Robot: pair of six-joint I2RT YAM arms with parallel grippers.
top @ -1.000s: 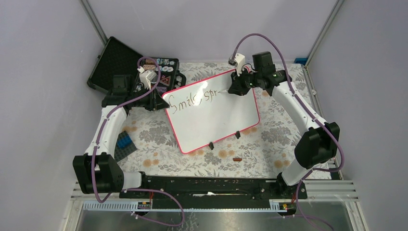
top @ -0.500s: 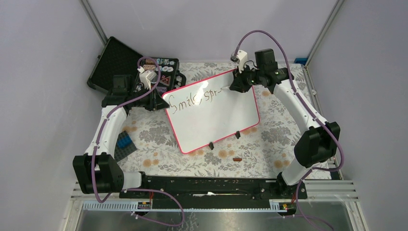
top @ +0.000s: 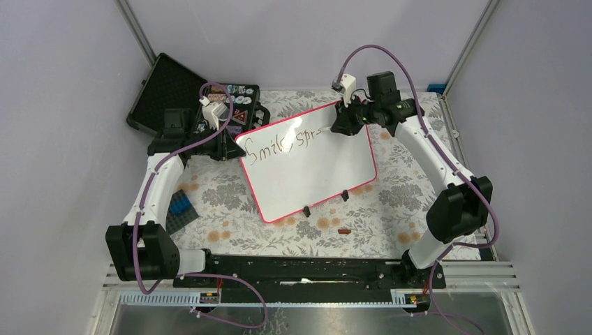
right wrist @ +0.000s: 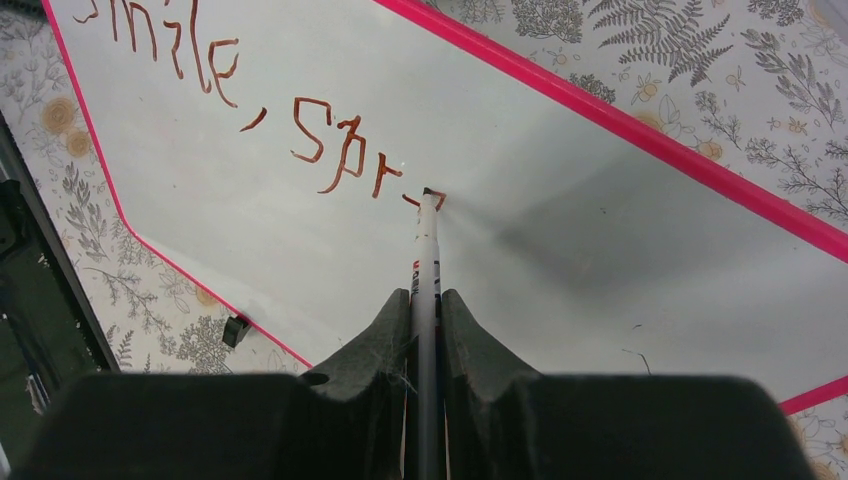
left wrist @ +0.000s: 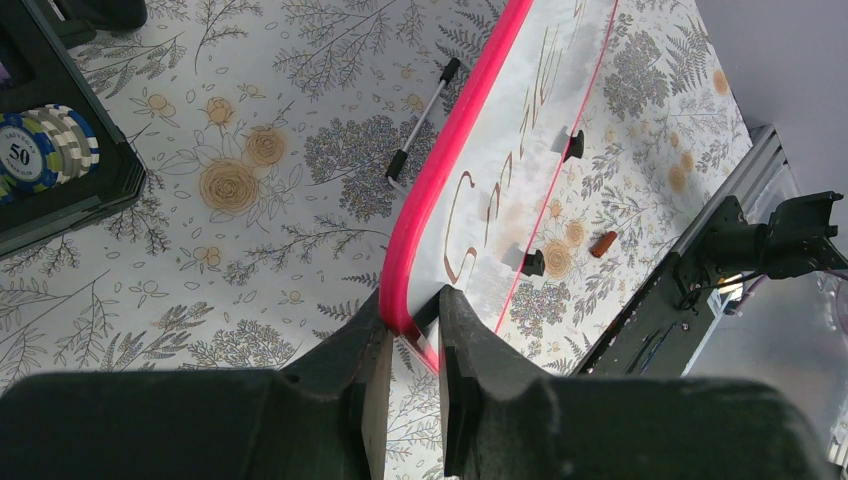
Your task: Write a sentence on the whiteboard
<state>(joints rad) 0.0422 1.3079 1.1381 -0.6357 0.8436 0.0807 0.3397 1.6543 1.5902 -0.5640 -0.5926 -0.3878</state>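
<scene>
The whiteboard, white with a pink rim, lies tilted on the flowered table. The sentence reads "Smile, spr" in dark red-brown strokes, with a fresh mark after the "r". My right gripper is shut on a thin white marker, and the marker's tip touches the whiteboard at the end of the writing. In the top view the right gripper hovers over the board's far edge. My left gripper is shut on the whiteboard's pink rim at its far-left corner.
An open black case holding poker chips stands at the back left. A thin metal stand leg rests on the table behind the board. A blue and grey brick plate lies at the left, and a small brown piece lies in front of the board's two black clip feet.
The right gripper moved up slightly, and the marker added a short stroke after "spr". The left arm and the board stayed put.
</scene>
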